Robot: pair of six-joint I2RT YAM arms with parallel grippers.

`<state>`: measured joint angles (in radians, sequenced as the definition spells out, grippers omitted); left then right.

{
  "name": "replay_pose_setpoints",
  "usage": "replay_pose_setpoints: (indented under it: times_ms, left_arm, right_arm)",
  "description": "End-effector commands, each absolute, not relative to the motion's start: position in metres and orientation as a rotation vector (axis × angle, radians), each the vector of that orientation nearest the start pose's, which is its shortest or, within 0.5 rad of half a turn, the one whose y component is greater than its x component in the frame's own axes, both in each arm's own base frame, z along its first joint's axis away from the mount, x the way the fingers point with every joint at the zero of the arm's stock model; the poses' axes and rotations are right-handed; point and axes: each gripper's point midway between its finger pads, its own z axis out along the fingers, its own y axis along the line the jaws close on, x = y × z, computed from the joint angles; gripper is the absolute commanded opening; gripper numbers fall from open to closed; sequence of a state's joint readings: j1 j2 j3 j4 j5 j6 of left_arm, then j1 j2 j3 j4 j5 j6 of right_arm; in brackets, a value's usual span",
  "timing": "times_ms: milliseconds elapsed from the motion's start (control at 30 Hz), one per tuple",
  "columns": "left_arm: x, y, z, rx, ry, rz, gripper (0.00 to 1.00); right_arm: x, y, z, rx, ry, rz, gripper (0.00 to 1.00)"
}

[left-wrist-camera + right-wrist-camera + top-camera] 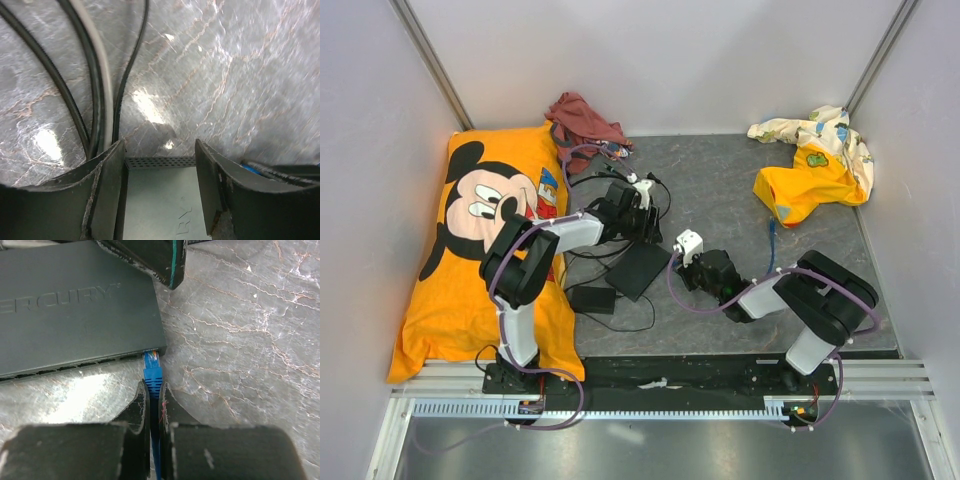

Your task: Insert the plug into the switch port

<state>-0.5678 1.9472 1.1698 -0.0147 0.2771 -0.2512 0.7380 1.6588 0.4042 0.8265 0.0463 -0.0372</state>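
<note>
At the far left an orange cushion printed with a cartoon mouse (pixel 470 250) lies on the grey marbled stone-look tabletop (pixel 720 180), with a crumpled dark red cloth (pixel 585 120) at its upper corner. The left gripper (pixel 159 145) reaches over a tangle of black and white cords (pixel 97 80). Its claw is set fairly wide, one finger on each side of the flat matte-black switch box (pixel 638 270), both pressed against the box's edges. Just near of the box sits a smaller, thicker black adapter brick (pixel 590 298) with its cord. To the right, the right gripper (pixel 153 387) has its claw pinched almost closed on the blue cable plug (pixel 151 371). The plug's clear tip meets the switch port (pixel 157 351), the last socket in the row along the box's front edge, at its right corner. How deep the tip sits cannot be told. The thin blue cable (pixel 770 245) trails away over the table behind that arm. At the far right a rumpled yellow patterned fabric (pixel 815 165) lies by the wall.
</note>
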Motion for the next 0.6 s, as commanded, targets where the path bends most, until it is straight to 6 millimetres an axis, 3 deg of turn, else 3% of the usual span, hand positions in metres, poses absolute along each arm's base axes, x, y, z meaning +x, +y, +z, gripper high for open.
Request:
replay_pose_setpoints:
  times_ms: [0,300,567]
  left_arm:
    - [0.311,-0.339,0.035,0.425,2.495,-1.058,0.62]
    - [0.298,-0.349,0.030,0.239,2.495,-1.098,0.62]
    - [0.282,-0.365,0.032,0.241,2.481,-1.153,0.62]
  right_arm:
    - [0.300,0.293,0.059,-0.678,1.738,0.585,0.00]
    - [0.315,0.307,0.081,-0.600,1.700,0.620,0.00]
    - [0.327,0.309,0.086,-0.557,1.707,0.590,0.00]
